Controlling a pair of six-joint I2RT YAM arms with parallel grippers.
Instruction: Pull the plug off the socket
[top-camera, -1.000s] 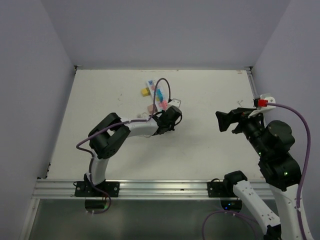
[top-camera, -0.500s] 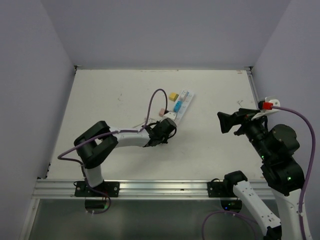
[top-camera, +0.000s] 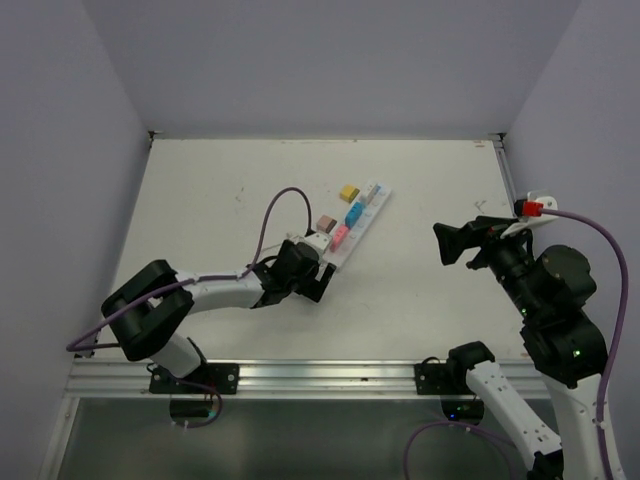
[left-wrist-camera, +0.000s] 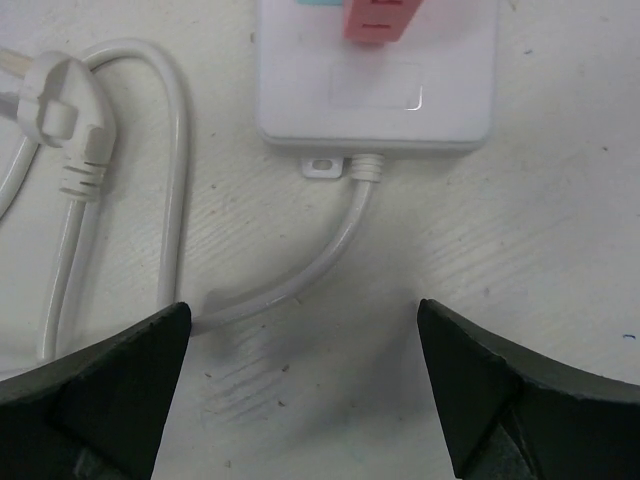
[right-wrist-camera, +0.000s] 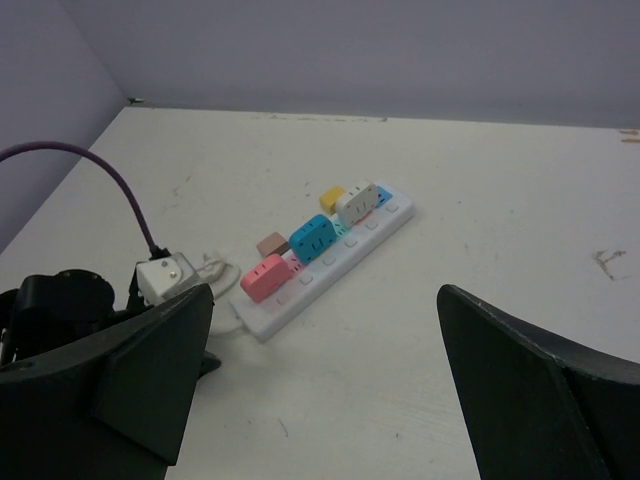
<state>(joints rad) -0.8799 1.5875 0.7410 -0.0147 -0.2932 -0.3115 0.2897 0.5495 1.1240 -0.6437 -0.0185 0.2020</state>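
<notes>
Spread, the left gripper (left-wrist-camera: 303, 395) is hovering by the corded end of the long white plastic power strip (left-wrist-camera: 377, 95); next, it should be pinching the pink block plug (left-wrist-camera: 380, 18).

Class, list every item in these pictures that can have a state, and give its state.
power strip: lying flat, three plugs in it
pink plug: plugged in
blue plug: plugged in
white plug: plugged in
yellow block: beside strip, connection unclear
brown block: beside strip, connection unclear
cord: looped, its end plug lying free
left gripper: open, empty
right gripper: open, empty
</notes>
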